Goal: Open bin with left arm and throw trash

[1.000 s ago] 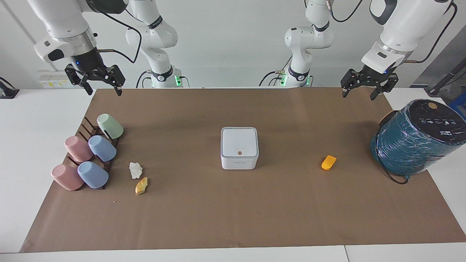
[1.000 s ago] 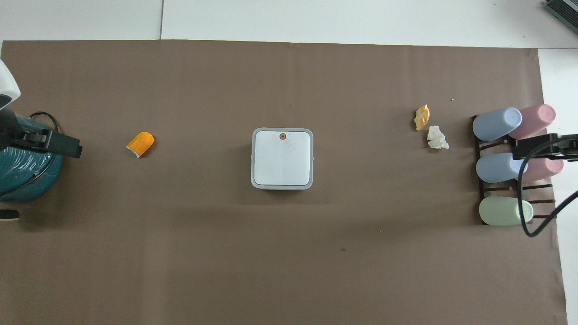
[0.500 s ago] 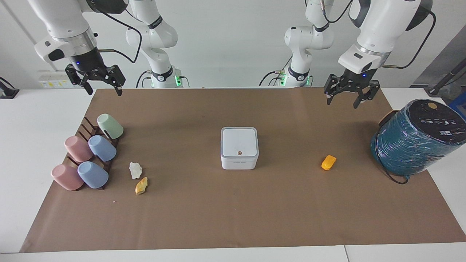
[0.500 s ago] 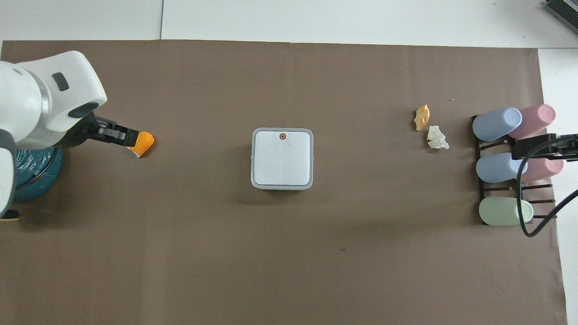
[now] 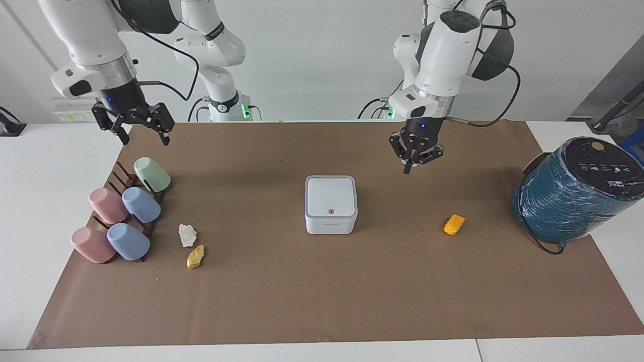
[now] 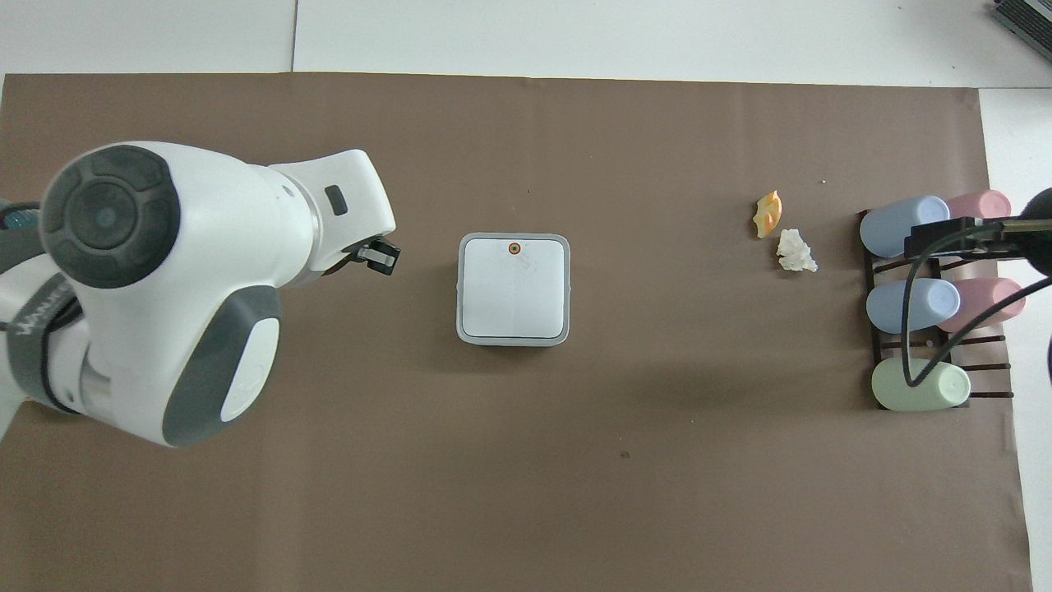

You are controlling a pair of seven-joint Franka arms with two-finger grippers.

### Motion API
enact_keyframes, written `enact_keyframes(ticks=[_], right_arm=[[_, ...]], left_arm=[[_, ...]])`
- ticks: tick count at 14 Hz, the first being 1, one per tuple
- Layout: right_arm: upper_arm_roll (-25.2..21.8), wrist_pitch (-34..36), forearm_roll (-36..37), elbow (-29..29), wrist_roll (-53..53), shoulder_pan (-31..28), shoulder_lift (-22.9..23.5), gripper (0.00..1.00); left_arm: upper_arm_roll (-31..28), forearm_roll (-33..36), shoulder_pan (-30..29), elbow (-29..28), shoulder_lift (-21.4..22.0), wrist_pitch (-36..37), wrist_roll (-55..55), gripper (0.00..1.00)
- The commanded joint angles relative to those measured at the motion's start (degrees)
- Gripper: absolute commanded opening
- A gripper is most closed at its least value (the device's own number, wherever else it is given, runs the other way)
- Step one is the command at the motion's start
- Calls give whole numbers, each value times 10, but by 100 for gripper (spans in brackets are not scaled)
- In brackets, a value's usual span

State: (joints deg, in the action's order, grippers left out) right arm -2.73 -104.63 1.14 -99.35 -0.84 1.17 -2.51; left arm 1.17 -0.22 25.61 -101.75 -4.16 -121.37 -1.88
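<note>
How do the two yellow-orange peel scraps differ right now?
The orange peel is smooth, rounded and deep orange, and lies alone toward the left arm's end of the table. The yellow peel is paler and ragged, and lies beside the white wad toward the right arm's end, near the cups. Both lie loose on the brown paper, outside the closed bin, untouched by either gripper.

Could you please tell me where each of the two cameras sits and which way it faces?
Facing view: high across the table, looking at both arms; left claw and right claw hang over the mat.
Overhead view: above the robots' end, looking steeply down; the left arm fills the middle of the left side.
Shared: bin, white wad, cups.
</note>
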Motion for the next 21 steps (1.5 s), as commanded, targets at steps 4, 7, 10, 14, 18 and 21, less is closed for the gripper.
enact_keyframes(ticks=[4,7,10,14,18,21], right_arm=[[0,-139,-6,-11,39,0,120,100],[1,-228,-7,-36,76,-1,172,100],[1,-304,-6,-83,93,0,204,100],[1,-337,-7,-120,102,0,218,100],[1,-345,-7,-136,106,4,218,90],[1,-342,-6,-147,108,3,218,16]], left_arm=[[-8,-6,65,1,-72,-136,72,0],[-9,-7,84,6,-103,-172,100,0],[-9,-7,100,0,-123,-202,117,0],[-9,-7,108,-2,-139,-207,124,0],[-9,-7,110,-3,-163,-227,127,0],[-9,-7,110,-3,-166,-222,127,0]])
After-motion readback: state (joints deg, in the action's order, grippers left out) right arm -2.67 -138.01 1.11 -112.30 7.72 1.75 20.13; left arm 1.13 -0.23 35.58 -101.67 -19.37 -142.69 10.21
